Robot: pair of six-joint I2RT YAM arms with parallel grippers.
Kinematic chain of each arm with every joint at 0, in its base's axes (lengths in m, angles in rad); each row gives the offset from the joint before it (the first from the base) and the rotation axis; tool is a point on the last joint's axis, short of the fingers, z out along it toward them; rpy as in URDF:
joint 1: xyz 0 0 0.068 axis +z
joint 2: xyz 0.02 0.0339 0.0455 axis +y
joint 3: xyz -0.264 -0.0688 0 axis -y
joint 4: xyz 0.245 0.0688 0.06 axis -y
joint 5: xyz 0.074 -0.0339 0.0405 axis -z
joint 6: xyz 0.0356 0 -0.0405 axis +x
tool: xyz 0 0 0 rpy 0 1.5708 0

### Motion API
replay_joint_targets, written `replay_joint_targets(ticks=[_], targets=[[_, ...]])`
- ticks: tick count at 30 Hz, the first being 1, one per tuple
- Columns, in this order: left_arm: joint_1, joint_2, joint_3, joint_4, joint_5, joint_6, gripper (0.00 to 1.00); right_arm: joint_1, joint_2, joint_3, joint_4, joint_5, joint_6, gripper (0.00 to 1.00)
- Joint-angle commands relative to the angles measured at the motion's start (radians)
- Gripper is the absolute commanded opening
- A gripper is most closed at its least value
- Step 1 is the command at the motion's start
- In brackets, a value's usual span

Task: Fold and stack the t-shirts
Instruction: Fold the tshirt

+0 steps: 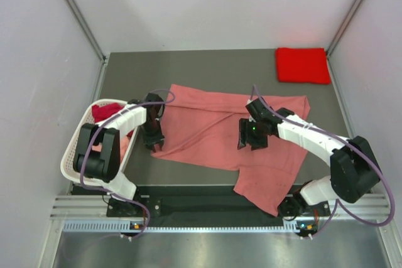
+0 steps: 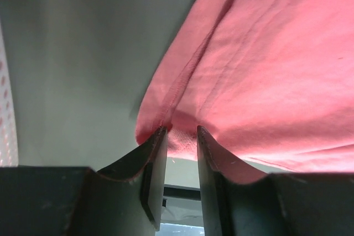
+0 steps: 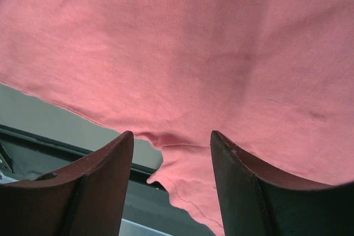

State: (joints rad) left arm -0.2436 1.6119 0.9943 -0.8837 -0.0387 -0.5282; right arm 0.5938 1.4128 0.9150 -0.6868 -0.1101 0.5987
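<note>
The salmon pink shirt lies spread on the table, so I think folding it is the step now; next both grippers must pinch its near edge and carry it over. I count four shirts: this one, a folded red shirt far right, and a dark red shirt and a pale pink shirt in the one white basket. The right gripper is open over the shirt's edge; I cannot tell if the left gripper, at the near left corner, is pinching.

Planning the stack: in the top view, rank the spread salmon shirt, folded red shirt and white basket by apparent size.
1. salmon shirt
2. white basket, partly hidden by the left arm
3. folded red shirt
</note>
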Motion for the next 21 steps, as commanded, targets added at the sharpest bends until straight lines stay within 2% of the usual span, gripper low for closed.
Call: replay_joint_targets(ticks=[1, 4, 10, 11, 14, 16, 21], targets=[[0.004, -0.02, -0.026, 0.017, 0.019, -0.007, 0.33, 0.023, -0.037, -0.007, 0.02, -0.003, 0.003, 0.58], [0.004, -0.03, -0.04, 0.014, 0.013, -0.012, 0.32, 0.021, -0.041, -0.018, 0.03, -0.006, 0.006, 0.58], [0.004, -0.029, -0.028, 0.015, -0.003, -0.012, 0.23, 0.021, -0.029, -0.022, 0.041, -0.016, 0.009, 0.57], [0.004, -0.026, -0.028, 0.017, -0.006, -0.01, 0.17, 0.023, -0.029, -0.019, 0.043, -0.017, 0.007, 0.57], [0.004, -0.01, -0.029, 0.02, -0.023, -0.007, 0.11, 0.021, -0.034, -0.021, 0.043, -0.017, 0.009, 0.57], [0.004, -0.01, -0.029, 0.014, -0.035, -0.009, 0.01, 0.021, -0.035, -0.024, 0.043, -0.017, 0.009, 0.57], [0.004, -0.081, -0.016, -0.03, -0.116, -0.038, 0.0, 0.023, -0.046, -0.041, 0.046, -0.017, 0.009, 0.57]])
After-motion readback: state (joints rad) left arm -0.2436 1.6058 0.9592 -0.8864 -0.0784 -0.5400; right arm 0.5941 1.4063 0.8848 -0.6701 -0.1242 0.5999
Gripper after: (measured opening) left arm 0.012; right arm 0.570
